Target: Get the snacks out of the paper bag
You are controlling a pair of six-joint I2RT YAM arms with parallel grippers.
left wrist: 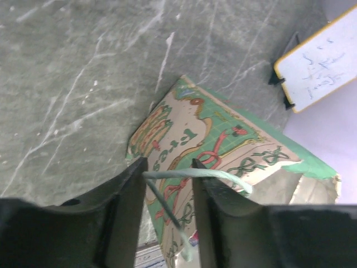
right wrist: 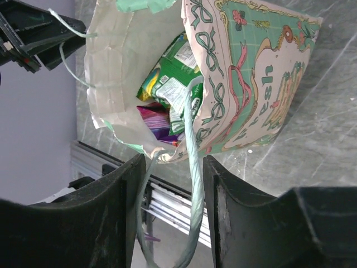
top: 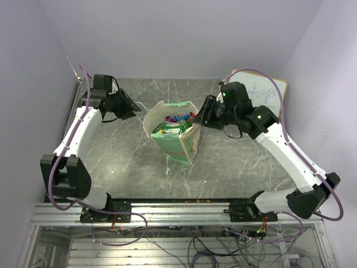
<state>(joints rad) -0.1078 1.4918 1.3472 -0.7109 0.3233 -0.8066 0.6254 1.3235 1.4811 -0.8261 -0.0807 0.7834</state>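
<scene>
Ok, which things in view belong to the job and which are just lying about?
Job: paper bag; snack packets inside it; left string handle, between the fingers of the left pincer; right string handle, between the fingers of the right pincer.
Lying about: whiteboard, standing at the far right.

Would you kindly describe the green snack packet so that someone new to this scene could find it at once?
On the grey marbled table sits a mint-green paper bag, open at the top. Inside its mouth, at the near side, lies the green packet with yellow edging. The other packets behind it are purple, blue and pink, so it is the only green one.
</scene>
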